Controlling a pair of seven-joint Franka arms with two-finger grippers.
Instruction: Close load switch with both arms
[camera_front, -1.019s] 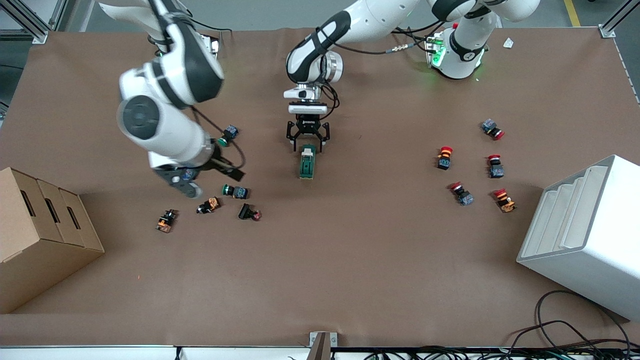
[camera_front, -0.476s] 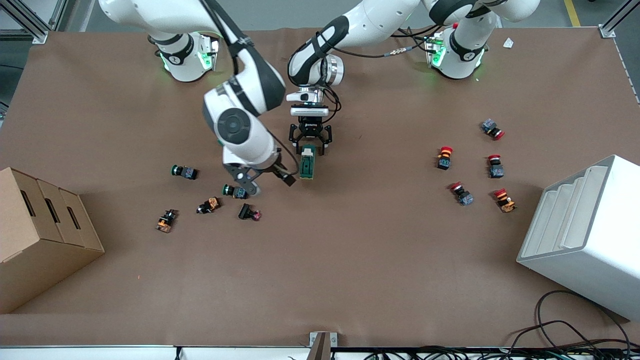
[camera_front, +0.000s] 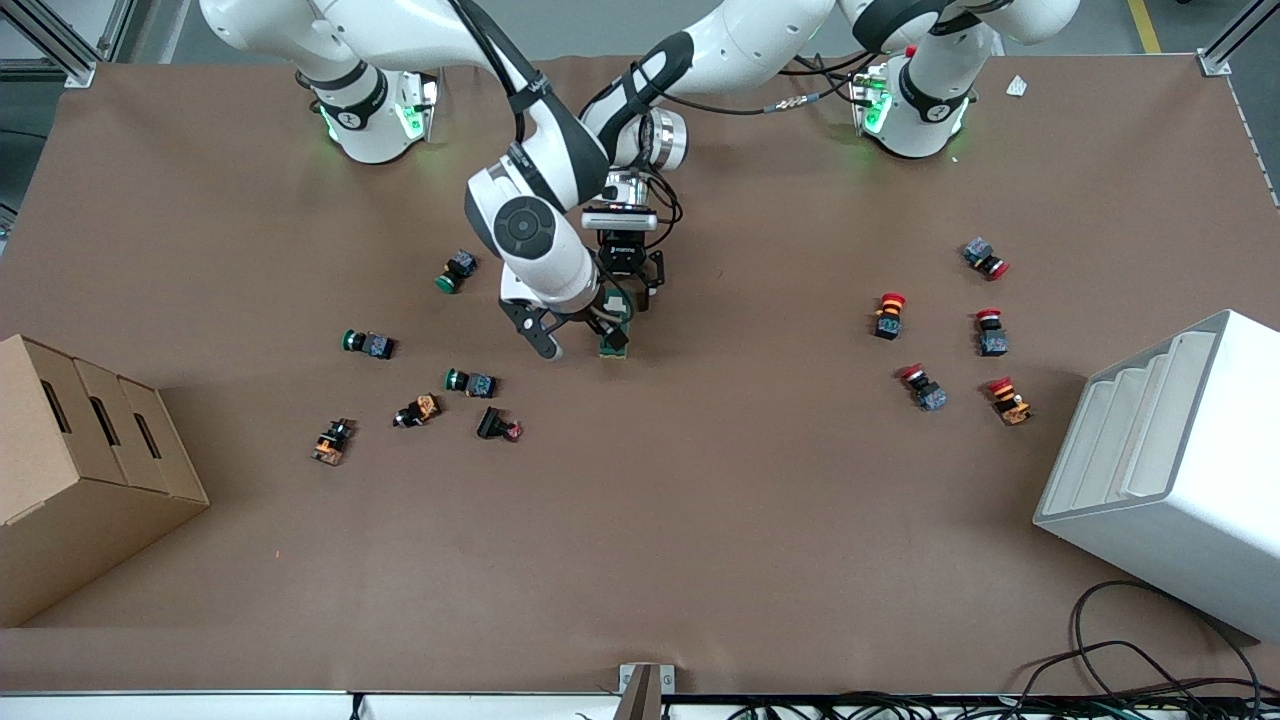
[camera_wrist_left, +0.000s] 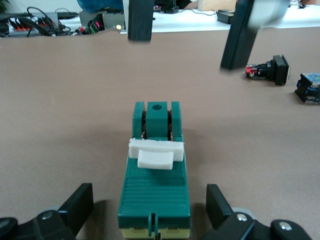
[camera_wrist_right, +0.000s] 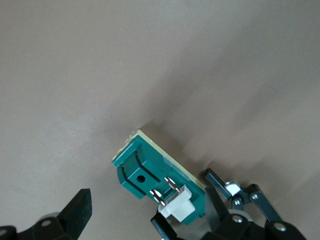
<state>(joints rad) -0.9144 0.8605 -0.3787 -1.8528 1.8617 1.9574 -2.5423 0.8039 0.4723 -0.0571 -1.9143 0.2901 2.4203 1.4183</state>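
Risking a slide of the load switch (camera_front: 614, 338), lying flat on the brown counter (camera_front: 700, 520) just above the centre of the front frame, with the white lever (camera_wrist_left: 155, 159) on top; hanging low around its upper end with the left pincer (camera_front: 624, 285), spread wide, with fingers (camera_wrist_left: 75, 207) on both sides and apart from the green body; reaching in beside it with the right pincer (camera_front: 572, 332), also spread wide, holding nothing, close to the lever end in the right wrist view, but impossible to tell whether touching.

By pressing the lever before clamping the body, probably pushing the block along the smooth, paper-like covering, or tipping it; by closing off-centre, perhaps twisting it out; crowding two wrists over one small part, so risking also a knock between pincers.

Keeping clear of green-capped buttons (camera_front: 470, 382) lower in the frame; red-capped buttons (camera_front: 890, 312) well apart, toward the left arm's end; cardboard box (camera_front: 80, 470) and white rack (camera_front: 1170, 470) at the frame's side edges; loose cables (camera_front: 1150, 650) along the bottom edge.
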